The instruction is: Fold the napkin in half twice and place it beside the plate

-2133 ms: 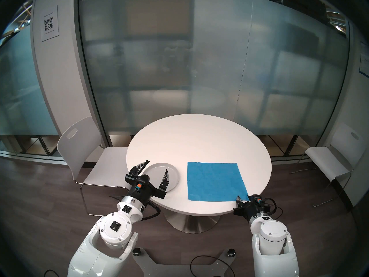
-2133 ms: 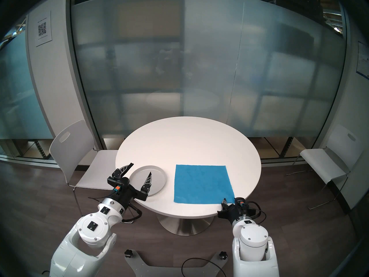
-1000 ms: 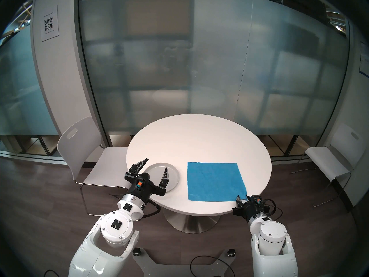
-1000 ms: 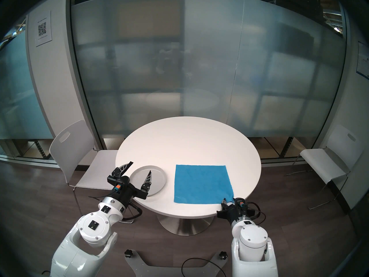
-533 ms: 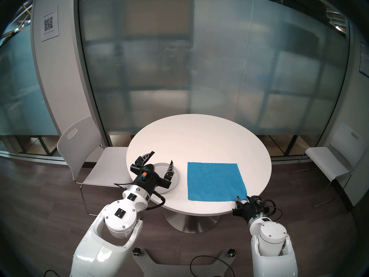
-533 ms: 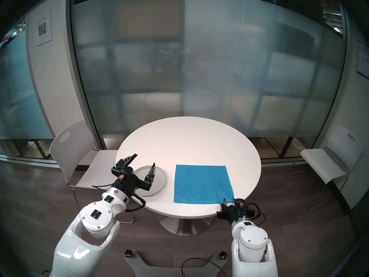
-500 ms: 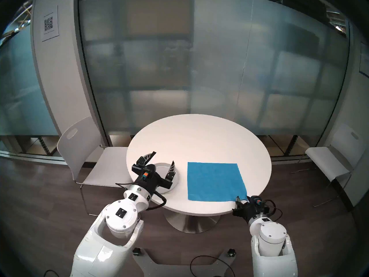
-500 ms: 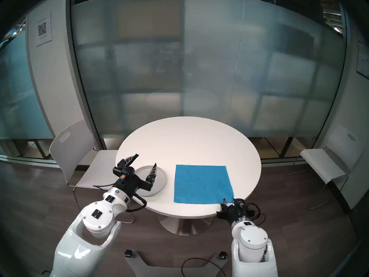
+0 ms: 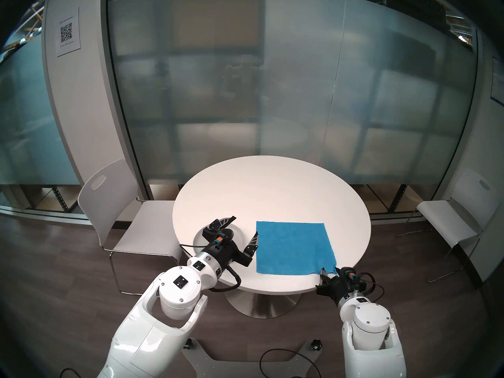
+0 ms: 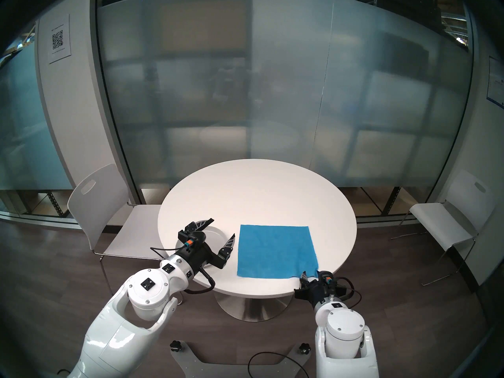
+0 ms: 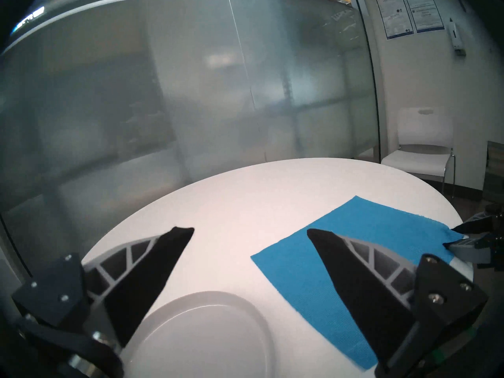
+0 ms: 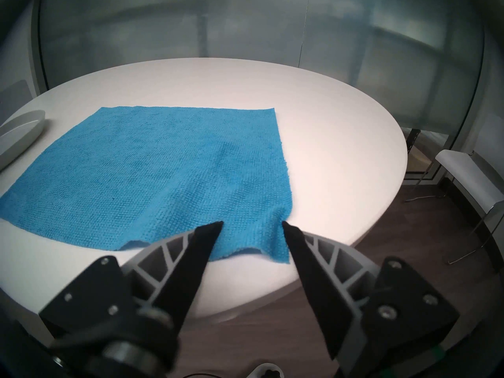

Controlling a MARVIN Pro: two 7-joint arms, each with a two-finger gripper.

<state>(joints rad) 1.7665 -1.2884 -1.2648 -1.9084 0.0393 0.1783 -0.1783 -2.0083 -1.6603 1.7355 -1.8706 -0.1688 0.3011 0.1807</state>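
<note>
Left gripper [image 9: 244,226] swung rightward, its fingertip reaching the napkin's [image 9: 293,248] edge.

A round white table [image 9: 272,189] on a steel pedestal stands before a curved frosted-glass wall [image 9: 245,96], flanked by two white chairs [image 9: 109,205] [image 9: 452,219]. A QR-code notice [image 9: 66,31] hangs on a white pillar above the dark wood-look floor [image 9: 54,287].

both arms [image 9: 152,331] had glossy white shells w/ silver wrist rings, black gripper bodies, black-and-grey ribbed fingers [image 11: 351,282], orange/teal connectors, black cables, small black square tags.
</note>
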